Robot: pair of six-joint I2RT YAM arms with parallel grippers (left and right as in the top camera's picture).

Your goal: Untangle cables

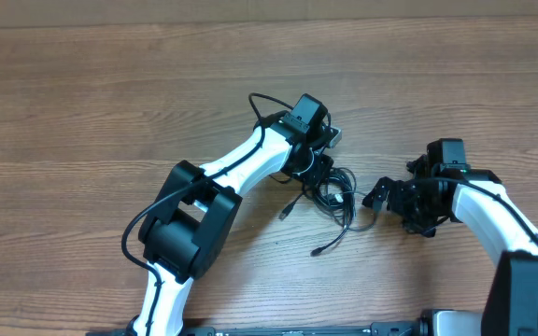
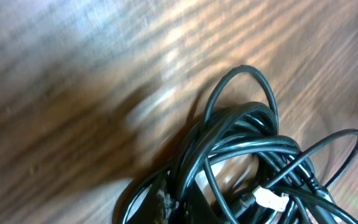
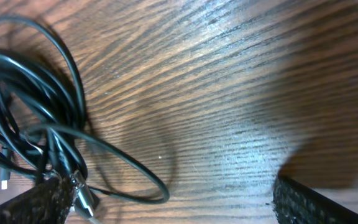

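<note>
- Cables [image 1: 332, 191]: one black tangle of looped cords, lying on the table [image 1: 110, 112] near centre, between the two grippers.
- Two loose ends trail out of the tangle toward the near edge: a silver-tipped plug [image 1: 286, 213] and a dark plug [image 1: 318, 251].
- Left gripper [image 1: 318, 174]: down on the tangle's left side, fingers pressed together. Can't tell whether a strand is caught between them.
- Left wrist view: coils fill the lower right, with a small white tag [image 2: 271, 199] among them.
- Right gripper [image 1: 389, 198]: just right of the tangle, fingers spread wide, holding nothing; one finger [image 3: 39, 202] sits right beside a silver plug.
</note>
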